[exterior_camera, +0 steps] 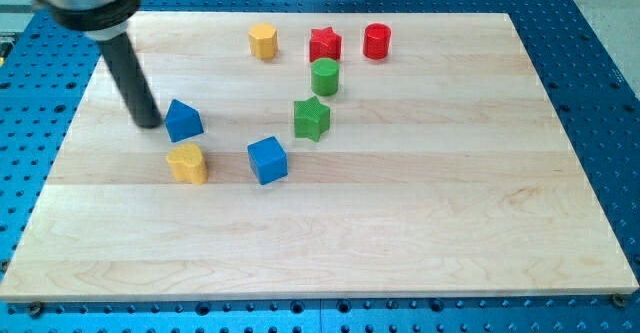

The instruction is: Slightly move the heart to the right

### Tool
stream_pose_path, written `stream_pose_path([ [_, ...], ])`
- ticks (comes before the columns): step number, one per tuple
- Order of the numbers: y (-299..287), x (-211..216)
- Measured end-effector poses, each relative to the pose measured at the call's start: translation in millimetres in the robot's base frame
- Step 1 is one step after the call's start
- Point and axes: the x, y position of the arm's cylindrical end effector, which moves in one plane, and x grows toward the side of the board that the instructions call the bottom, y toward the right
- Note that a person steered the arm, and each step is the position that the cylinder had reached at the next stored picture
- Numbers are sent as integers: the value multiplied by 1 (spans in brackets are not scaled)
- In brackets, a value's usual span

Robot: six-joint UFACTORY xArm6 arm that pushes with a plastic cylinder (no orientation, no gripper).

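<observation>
The yellow heart block [187,162] lies on the wooden board [420,223] at the view's left, below a blue triangular block [183,120]. My tip [148,123] rests on the board just left of the blue triangular block, above and left of the heart, and touches neither as far as I can tell. A blue cube [267,160] sits to the right of the heart with a gap between them.
A green star [311,119] and a green cylinder [324,76] stand near the middle. A yellow hexagonal block [263,41], a red star [325,44] and a red cylinder [377,41] line the top. A blue perforated table surrounds the board.
</observation>
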Motion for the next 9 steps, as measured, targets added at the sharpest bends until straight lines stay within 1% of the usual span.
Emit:
stream_pose_path([
  [1,19,-2],
  [2,20,2],
  [3,19,35],
  [4,4,42],
  [5,-2,11],
  [6,8,-30],
  [7,26,-53],
  [8,29,-63],
  [9,-11,-64],
])
